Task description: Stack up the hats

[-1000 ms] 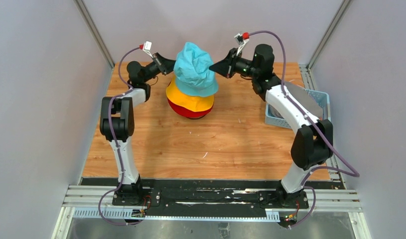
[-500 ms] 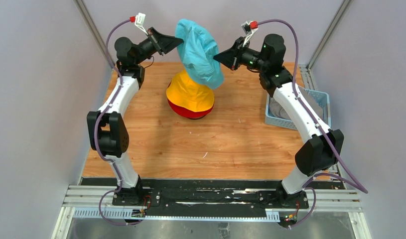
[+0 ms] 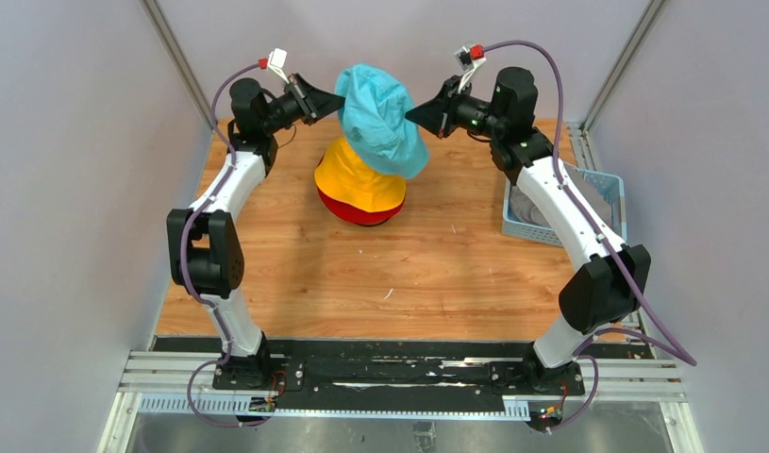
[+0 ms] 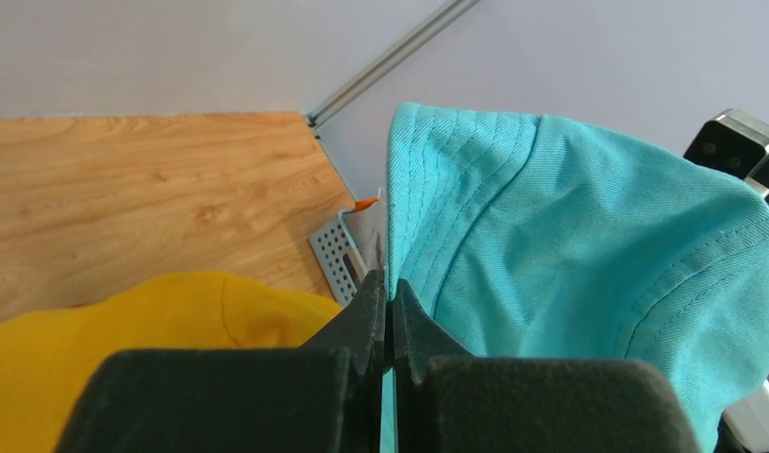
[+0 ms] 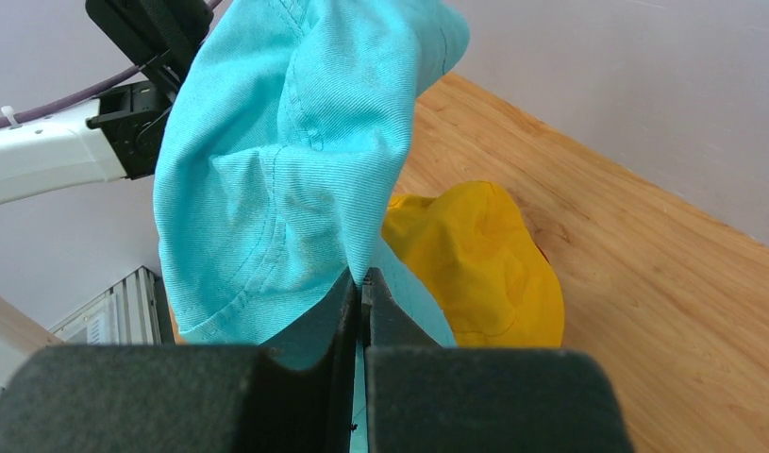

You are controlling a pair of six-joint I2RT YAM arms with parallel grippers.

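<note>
A teal hat [image 3: 380, 118] hangs in the air between both grippers, above and slightly behind the stack. My left gripper [image 3: 339, 97] is shut on its left brim, and my right gripper [image 3: 410, 117] is shut on its right brim. Below it a yellow hat [image 3: 359, 175] sits on top of a red hat [image 3: 361, 213] on the wooden table. The left wrist view shows the teal hat [image 4: 569, 255] pinched at the left gripper [image 4: 390, 283], with the yellow hat [image 4: 125, 316] beneath. Over in the right wrist view the teal hat [image 5: 286, 170] is pinched by the right gripper [image 5: 363, 278] above the yellow hat [image 5: 475, 264].
A light blue plastic basket [image 3: 607, 193] stands at the table's right edge, partly behind my right arm, with grey fabric inside. Grey walls with metal posts close the back and both sides.
Both grippers have risen with the teal hat, lifting it off the yellow hat, then came down a little; it now hangs tilted above the stack.
</note>
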